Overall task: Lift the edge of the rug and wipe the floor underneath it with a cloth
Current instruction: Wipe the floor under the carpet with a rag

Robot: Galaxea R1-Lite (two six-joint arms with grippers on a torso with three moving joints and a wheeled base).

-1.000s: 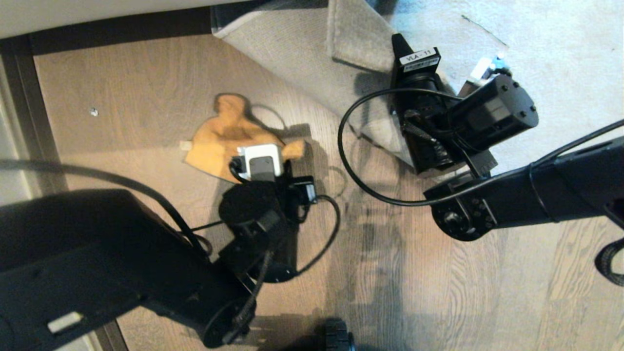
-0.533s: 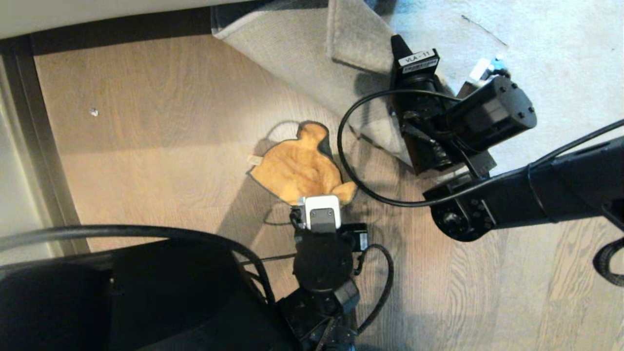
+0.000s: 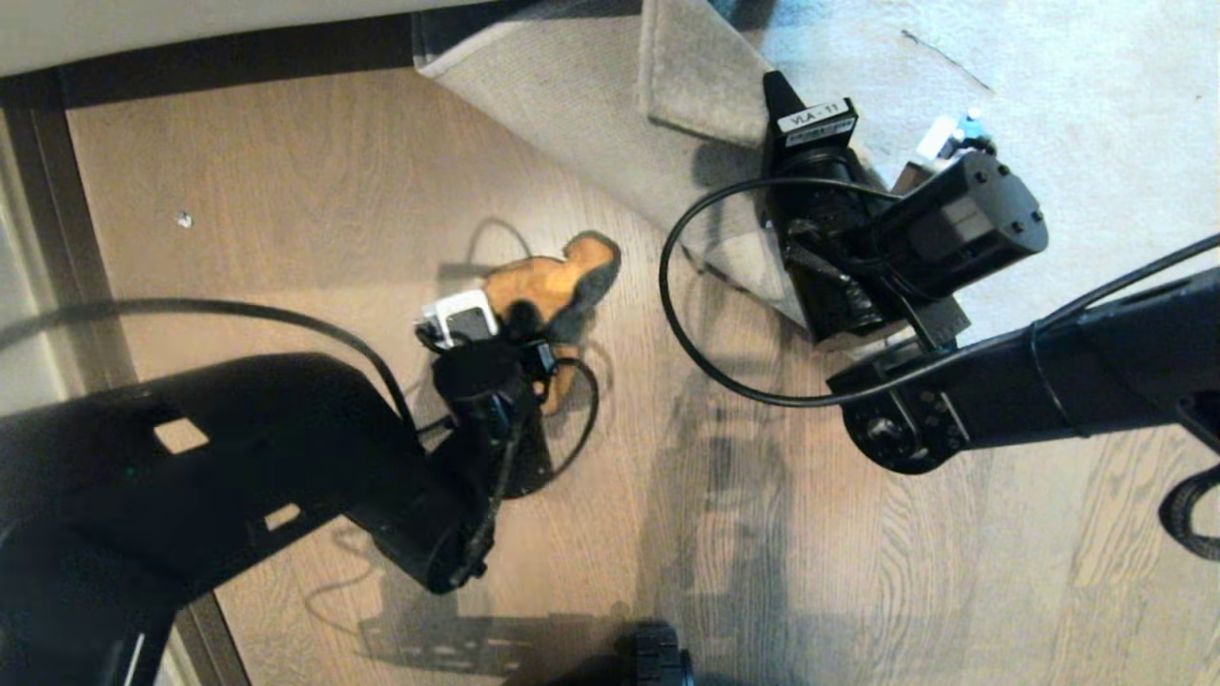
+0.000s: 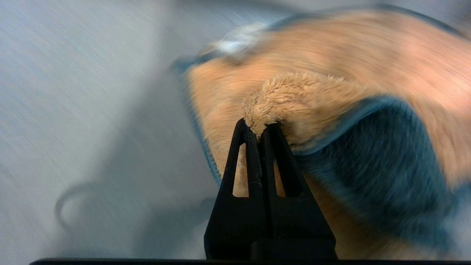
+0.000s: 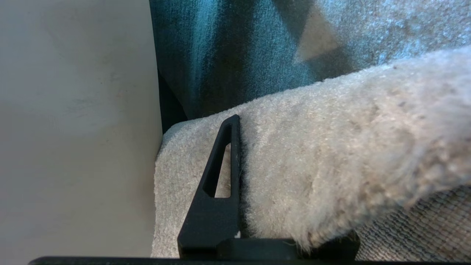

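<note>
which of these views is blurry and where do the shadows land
Left wrist view: the cloth and the floor are streaked with motion blur, and only the pinched tuft at the left gripper is crisp. Head view: sharp, with arm shadows across the floor. Right wrist view: the rug edge is softly blurred up close.

Brown wood-grain floor (image 3: 286,171), matte, planks running across the head view. Cloth (image 3: 558,281) bunched on it near the middle, orange side up, a dark flap turned over. Grey rug (image 3: 1067,86) covering the far right, its edge (image 3: 572,105) folded back, pale backing showing. Small white speck (image 3: 184,220) at left.
</note>
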